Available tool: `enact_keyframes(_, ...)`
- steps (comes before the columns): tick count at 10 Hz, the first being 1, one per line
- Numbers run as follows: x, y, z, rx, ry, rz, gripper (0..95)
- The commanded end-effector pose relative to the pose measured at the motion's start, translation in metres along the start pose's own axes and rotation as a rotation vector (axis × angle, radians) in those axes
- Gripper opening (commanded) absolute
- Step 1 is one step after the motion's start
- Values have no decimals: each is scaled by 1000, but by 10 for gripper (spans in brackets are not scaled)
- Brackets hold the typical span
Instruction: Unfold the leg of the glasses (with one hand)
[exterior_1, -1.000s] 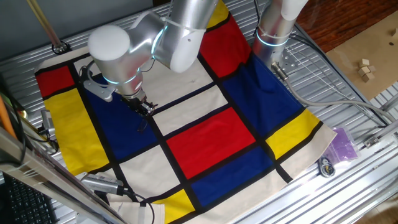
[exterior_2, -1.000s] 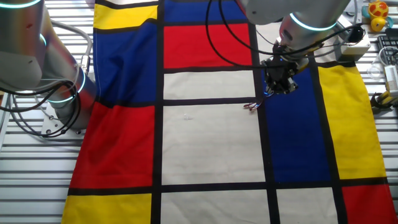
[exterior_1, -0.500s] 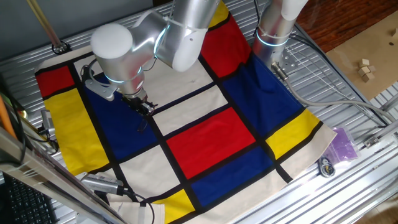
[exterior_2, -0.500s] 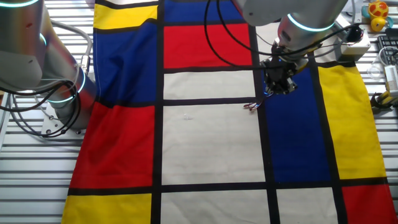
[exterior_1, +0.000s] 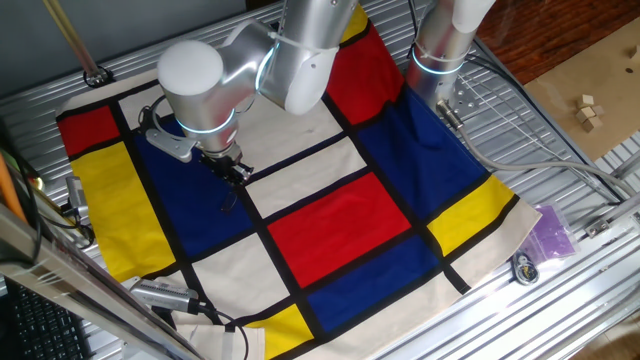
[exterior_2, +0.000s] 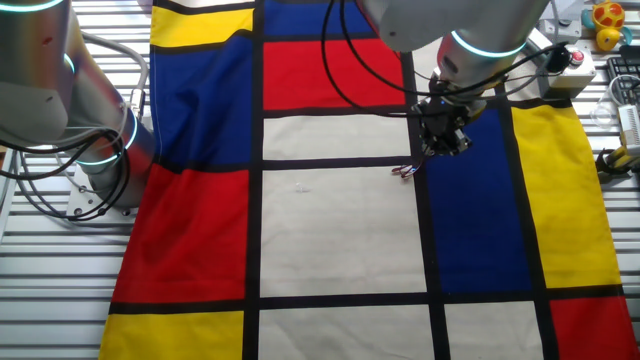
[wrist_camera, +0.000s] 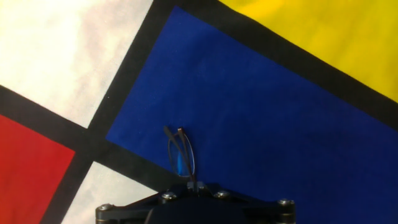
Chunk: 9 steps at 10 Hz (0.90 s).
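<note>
The glasses (wrist_camera: 181, 154) are a tiny dark wire frame with small oval lenses. In the hand view they stick out from between my gripper's (wrist_camera: 196, 185) closed fingers, over the blue patch of the checked cloth (wrist_camera: 267, 112). In one fixed view my gripper (exterior_1: 234, 174) hangs low over the blue patch near a black stripe; the glasses show as a small dark frame just below its fingers there. In the other fixed view the glasses (exterior_2: 405, 172) show as a small glint just below-left of my gripper (exterior_2: 437, 148), at the black stripe between the white and blue patches.
The cloth (exterior_1: 340, 215) of red, blue, yellow and white patches covers the metal table (exterior_1: 560, 150). A second robot base (exterior_1: 440, 50) stands at the far edge. A purple bag (exterior_1: 552, 230) and small parts lie off the cloth to the right.
The arm's elbow and wrist have swung a little to the right. The gripper and the glasses stay at nearly the same spot over the blue patch.
</note>
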<state>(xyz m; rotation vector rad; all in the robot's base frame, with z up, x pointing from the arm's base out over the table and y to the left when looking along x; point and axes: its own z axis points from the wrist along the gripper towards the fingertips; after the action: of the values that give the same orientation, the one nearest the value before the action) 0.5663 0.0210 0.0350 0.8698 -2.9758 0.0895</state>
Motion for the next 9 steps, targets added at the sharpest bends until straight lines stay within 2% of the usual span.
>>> enact_keyframes(1,0,0,2,-1,-2,-4,190)
enact_keyframes(4,0,0,4,-2,0,-7,190)
enact_keyframes(5,0,0,4,-1,1,-5,0)
enact_keyframes(9,0,-1,6,0,-1,-9,0)
